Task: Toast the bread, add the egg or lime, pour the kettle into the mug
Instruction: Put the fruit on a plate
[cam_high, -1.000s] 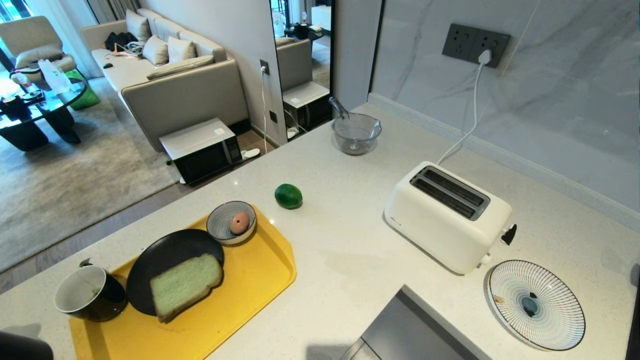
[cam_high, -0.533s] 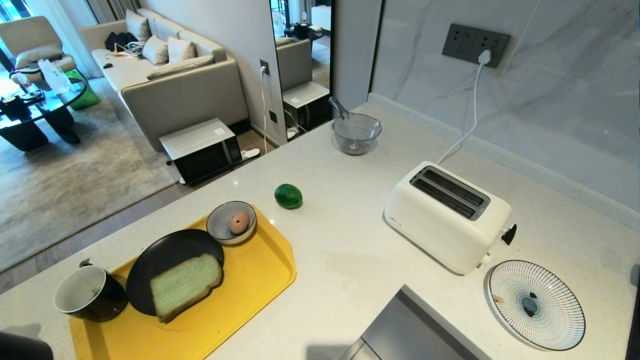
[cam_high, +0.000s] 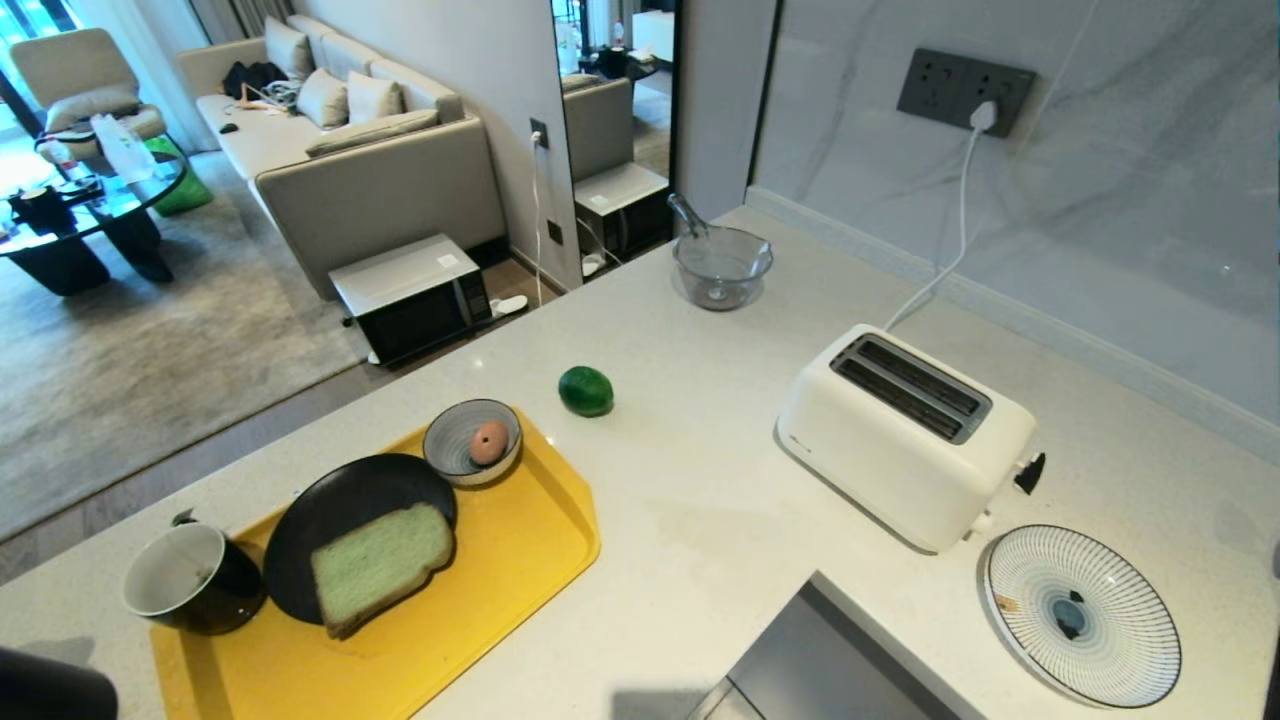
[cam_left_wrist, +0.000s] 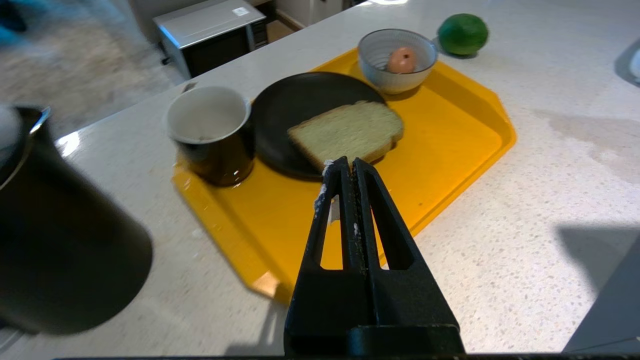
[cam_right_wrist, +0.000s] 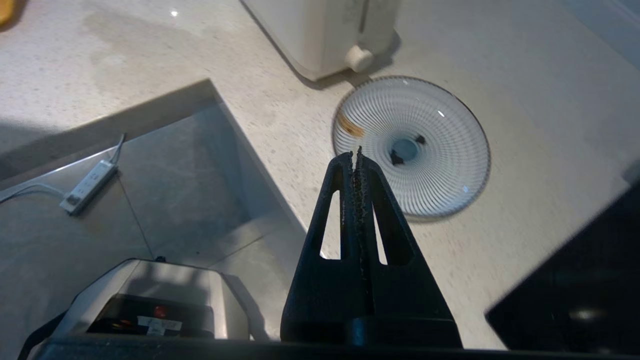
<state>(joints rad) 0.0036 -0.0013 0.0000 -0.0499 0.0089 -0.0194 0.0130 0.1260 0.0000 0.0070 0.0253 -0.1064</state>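
One toaster (cam_high: 905, 432) right of lime (cam_high: 585, 390); counter between bare.

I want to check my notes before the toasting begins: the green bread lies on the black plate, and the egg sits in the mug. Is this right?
Not quite. The bread does lie on the black plate, but the egg sits in the small striped bowl, not in the mug, which looks empty. The head view shows this.
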